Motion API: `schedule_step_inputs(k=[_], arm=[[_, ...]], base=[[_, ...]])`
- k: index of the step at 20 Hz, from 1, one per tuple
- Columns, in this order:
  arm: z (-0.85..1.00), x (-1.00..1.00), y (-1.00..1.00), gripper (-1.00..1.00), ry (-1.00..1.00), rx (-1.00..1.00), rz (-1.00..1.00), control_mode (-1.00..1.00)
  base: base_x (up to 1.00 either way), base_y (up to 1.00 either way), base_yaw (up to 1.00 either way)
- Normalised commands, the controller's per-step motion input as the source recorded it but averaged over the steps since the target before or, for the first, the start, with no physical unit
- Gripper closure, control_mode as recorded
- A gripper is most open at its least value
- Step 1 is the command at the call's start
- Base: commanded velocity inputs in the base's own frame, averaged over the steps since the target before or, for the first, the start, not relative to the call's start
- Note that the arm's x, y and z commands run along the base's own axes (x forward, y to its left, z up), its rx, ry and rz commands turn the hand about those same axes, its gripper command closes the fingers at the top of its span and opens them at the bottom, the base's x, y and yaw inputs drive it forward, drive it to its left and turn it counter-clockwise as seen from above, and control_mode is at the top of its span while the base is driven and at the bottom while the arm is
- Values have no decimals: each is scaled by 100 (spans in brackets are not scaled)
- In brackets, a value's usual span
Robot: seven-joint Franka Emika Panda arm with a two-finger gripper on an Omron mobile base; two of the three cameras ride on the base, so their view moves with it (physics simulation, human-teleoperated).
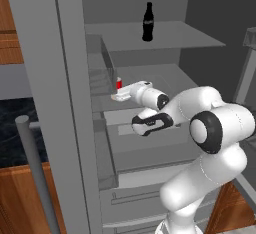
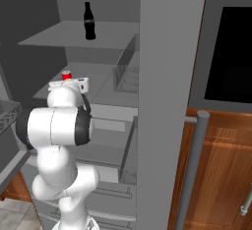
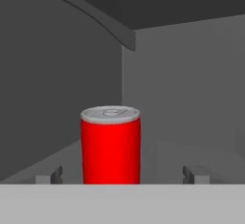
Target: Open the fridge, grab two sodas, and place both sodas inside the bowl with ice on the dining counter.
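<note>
Inside the tall grey steel fridge (image 1: 75,128), with both doors swung wide, stand two sodas. Lower and to the left, one small red cylindrical can (image 3: 110,144) with a dull silver lid stands upright on the middle grey shelf (image 1: 165,75). One slim black contoured cola bottle (image 1: 147,22) stands upright on the flat matte shelf above, further right and well apart. In front of the can, the white arm's two-finger gripper (image 3: 122,175) is spread fully wide, holding nothing; the can stands between its two small dark fingertips (image 3: 191,174), nearer the left one, touching neither.
</note>
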Motion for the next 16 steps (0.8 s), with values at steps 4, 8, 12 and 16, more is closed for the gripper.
schedule_step_inputs(k=[4, 8, 12, 16], arm=[[-3, 0, 31, -100, 0, 0, 0, -100], [-7, 3, 30, -100, 0, -1, 0, -100], [-7, 16, 8, -100, 2, 0, 0, -100], [-4, 17, 0, 100, 3, 0, 0, -100]], base=[[0, 0, 0], [0, 0, 0], [0, 0, 0], [0, 0, 0]])
